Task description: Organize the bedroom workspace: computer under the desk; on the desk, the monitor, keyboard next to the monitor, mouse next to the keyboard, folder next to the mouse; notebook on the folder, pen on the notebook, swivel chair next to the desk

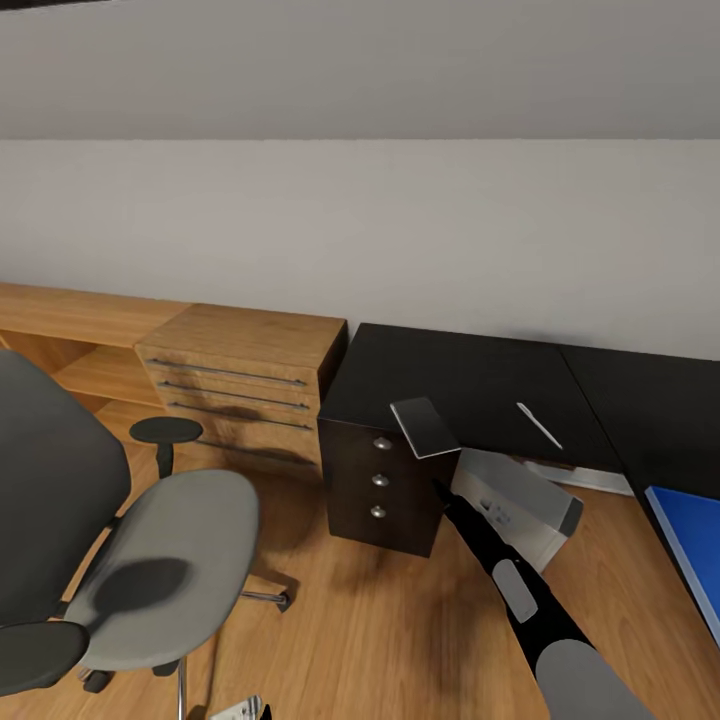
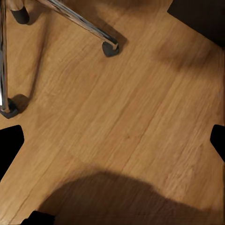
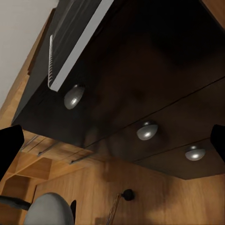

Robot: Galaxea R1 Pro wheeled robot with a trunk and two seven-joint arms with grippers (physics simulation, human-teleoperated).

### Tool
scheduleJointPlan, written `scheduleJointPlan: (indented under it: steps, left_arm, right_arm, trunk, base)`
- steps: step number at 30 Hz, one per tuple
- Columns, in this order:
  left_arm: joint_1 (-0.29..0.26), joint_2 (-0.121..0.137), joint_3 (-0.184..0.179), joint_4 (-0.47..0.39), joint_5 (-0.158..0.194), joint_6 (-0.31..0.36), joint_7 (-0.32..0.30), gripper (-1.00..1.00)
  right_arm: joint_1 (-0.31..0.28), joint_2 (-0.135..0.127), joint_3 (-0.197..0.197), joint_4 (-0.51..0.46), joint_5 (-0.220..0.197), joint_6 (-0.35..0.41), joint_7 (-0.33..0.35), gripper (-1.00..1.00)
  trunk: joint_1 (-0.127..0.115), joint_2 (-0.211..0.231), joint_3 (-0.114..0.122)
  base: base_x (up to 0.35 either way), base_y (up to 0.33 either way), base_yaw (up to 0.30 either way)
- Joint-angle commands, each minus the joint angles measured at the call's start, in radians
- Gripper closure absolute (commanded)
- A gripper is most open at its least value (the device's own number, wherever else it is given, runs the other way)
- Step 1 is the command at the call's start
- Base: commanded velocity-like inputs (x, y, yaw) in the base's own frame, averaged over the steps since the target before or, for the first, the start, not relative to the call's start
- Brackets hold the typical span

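The notebook (image 1: 425, 427) lay at the worktop's (image 1: 480, 385) front left corner, overhanging the edge above the drawers. Your right tool (image 1: 441, 488) hung just below it, spread and empty. You needed to rise level with the overhang, straddle it squarely, then close.

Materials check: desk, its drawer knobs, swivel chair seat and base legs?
Desk: matte black panels, likely laminate or painted wood; no grain shows. Drawer knobs: round, silver, glossy highlights, apparently polished metal. Swivel chair seat: grey, dull and soft-looking, probably fabric upholstery. Base legs: mirror-bright tubes, likely chrome, ending in black casters.
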Motion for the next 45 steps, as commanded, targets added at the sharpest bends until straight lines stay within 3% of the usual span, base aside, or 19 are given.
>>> scheduleJointPlan:
  steps: [1, 5, 7, 12, 18, 20, 28, 37, 45]
  left_arm:
    - [-0.001, 0.003, -0.008, -0.030, 0.005, -0.002, 0.010, -1.00]
    - [0.000, 0.005, -0.008, -0.112, -0.015, 0.019, 0.014, -1.00]
    - [0.001, 0.005, -0.008, -0.143, -0.046, 0.052, 0.014, -1.00]
    - [0.001, 0.005, -0.007, -0.260, -0.099, 0.211, 0.015, -1.00]
    - [0.001, 0.005, -0.007, -0.414, -0.108, 0.393, 0.015, -1.00]
    - [0.001, 0.005, -0.007, -0.438, -0.108, 0.426, 0.015, -1.00]
    - [0.001, 0.003, -0.006, -0.447, -0.106, 0.454, 0.013, -1.00]
    - [0.001, 0.004, -0.005, -0.364, -0.107, 0.438, 0.010, -1.00]
    - [0.001, 0.001, -0.007, -0.350, -0.107, 0.435, 0.009, -1.00]
  right_arm:
    - [-0.001, 0.001, -0.005, 0.000, -0.007, 0.004, 0.006, -1.00]
    - [-0.001, 0.000, -0.004, 0.000, -0.007, 0.004, 0.006, -1.00]
    - [-0.001, 0.000, -0.004, -0.001, -0.007, 0.004, 0.006, -1.00]
    - [-0.001, 0.000, -0.005, -0.001, -0.007, 0.005, 0.005, -1.00]
    - [-0.001, 0.000, -0.006, -0.001, -0.016, 0.005, 0.005, -1.00]
    - [-0.001, 0.000, -0.006, -0.001, -0.026, 0.005, 0.005, -1.00]
    - [-0.001, 0.000, -0.005, 0.001, -0.047, 0.005, 0.003, -1.00]
    - [-0.001, 0.005, -0.006, 0.003, -0.064, 0.001, 0.002, -1.00]
    - [-0.001, 0.005, -0.006, 0.004, -0.136, 0.005, 0.005, -1.00]
  trunk:
    - [0.000, 0.000, -0.001]
    - [0.000, 0.000, -0.001]
    - [0.000, 0.000, -0.001]
    - [0.000, 0.000, -0.001]
    - [0.000, 0.000, -0.001]
    - [0.000, 0.000, -0.001]
    - [0.000, 0.000, -0.001]
    - [0.000, 0.000, -0.001]
    - [0.000, 0.000, -0.001]
  base:
    - [0.000, 0.000, 0.000]
    - [0.000, 0.000, 0.000]
    - [0.000, 0.000, 0.000]
    - [0.000, 0.000, 0.000]
    - [0.000, 0.000, 0.000]
    - [0.000, 0.000, 0.000]
    - [0.000, 0.000, 0.000]
    - [0.040, 0.037, 0.000]
    - [0.069, 0.049, 0.000]
